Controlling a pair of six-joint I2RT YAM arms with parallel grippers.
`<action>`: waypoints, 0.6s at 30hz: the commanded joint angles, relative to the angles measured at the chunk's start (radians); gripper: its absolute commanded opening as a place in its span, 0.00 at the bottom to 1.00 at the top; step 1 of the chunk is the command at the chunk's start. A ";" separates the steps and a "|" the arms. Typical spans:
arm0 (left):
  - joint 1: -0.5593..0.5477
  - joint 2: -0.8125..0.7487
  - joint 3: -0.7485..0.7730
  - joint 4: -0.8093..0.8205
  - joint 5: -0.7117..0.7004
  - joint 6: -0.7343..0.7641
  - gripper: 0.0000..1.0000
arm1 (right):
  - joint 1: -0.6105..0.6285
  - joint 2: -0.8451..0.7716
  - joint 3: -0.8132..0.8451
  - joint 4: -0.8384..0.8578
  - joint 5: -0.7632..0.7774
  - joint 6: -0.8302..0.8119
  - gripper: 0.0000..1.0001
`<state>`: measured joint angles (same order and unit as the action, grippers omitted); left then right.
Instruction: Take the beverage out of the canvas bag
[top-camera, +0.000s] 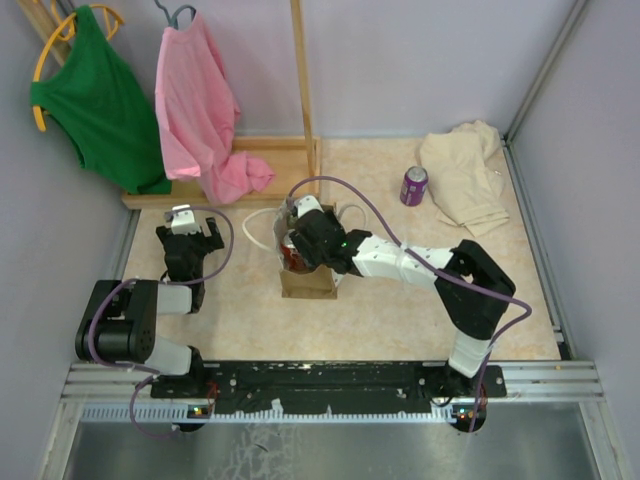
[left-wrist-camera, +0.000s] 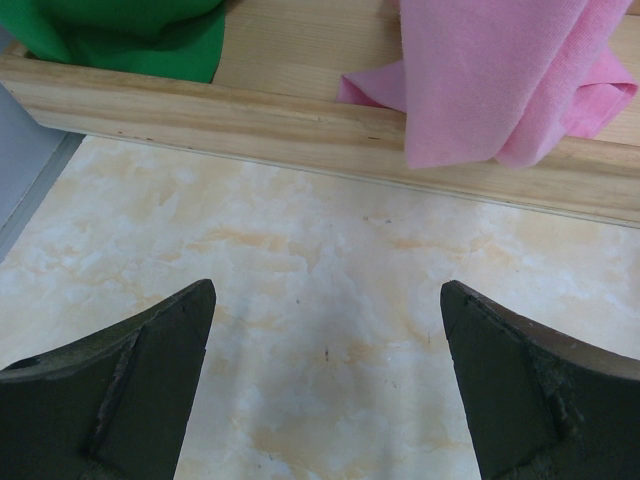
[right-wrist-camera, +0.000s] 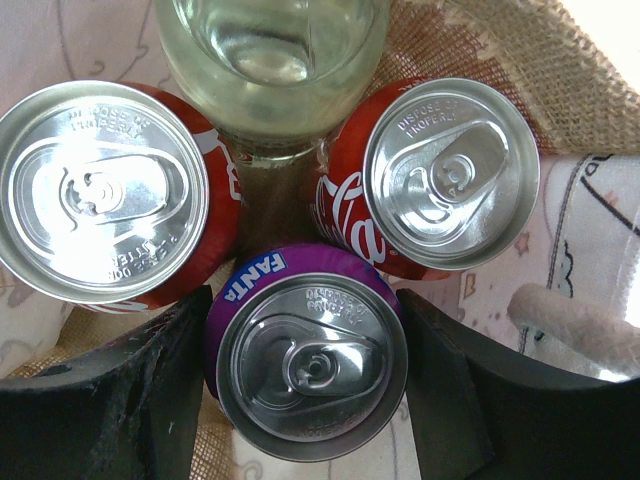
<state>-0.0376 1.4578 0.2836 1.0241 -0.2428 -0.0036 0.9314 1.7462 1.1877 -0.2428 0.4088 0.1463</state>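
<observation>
Occlusion governs the overhead view: the right arm's wrist covers the mouth of the canvas bag (top-camera: 310, 283), so the contents cannot be read from above beyond a sliver of red at the opening. The bag stands upright near the middle of the table (top-camera: 230, 320), between the two arms.

From the right wrist camera, a clear bottle (right-wrist-camera: 270, 60) of pale liquid is cut off by the frame edge. Its cap end cannot be made out.

The right gripper (right-wrist-camera: 302, 310) is down inside the bag, its fingers (right-wrist-camera: 110, 400) pressed against opposite sides of a purple Fanta can (right-wrist-camera: 310, 365). It is clamped on that can, which stands upright, lid facing the camera.

The left gripper (left-wrist-camera: 327, 290) hangs over bare tabletop at the left with its jaws spread wide, holding nothing.

Clearance inside the bag is tight. A Coca-Cola can (right-wrist-camera: 450, 170) and a second Coca-Cola can (right-wrist-camera: 105, 190) crowd the Fanta can, with the bottle wedged between them. A white loop handle (right-wrist-camera: 570, 325) lies just beside one finger.

Outside the bag, a loose purple can (top-camera: 414, 186) and a cream cloth (top-camera: 465, 175) lie at the far right, well apart from it. The wooden rack base (left-wrist-camera: 300, 130) runs just beyond the left gripper.
</observation>
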 joint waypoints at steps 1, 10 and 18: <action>-0.001 0.006 0.023 0.023 0.010 -0.009 1.00 | -0.010 0.013 0.020 -0.004 0.037 -0.005 0.43; -0.002 0.001 0.020 0.023 0.012 -0.011 1.00 | -0.007 -0.057 0.041 -0.032 0.074 -0.030 0.00; -0.001 0.001 0.020 0.023 0.014 -0.010 1.00 | -0.001 -0.201 0.063 -0.016 0.088 -0.078 0.00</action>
<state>-0.0376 1.4578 0.2836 1.0245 -0.2428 -0.0036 0.9329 1.6875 1.1934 -0.3031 0.4252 0.1219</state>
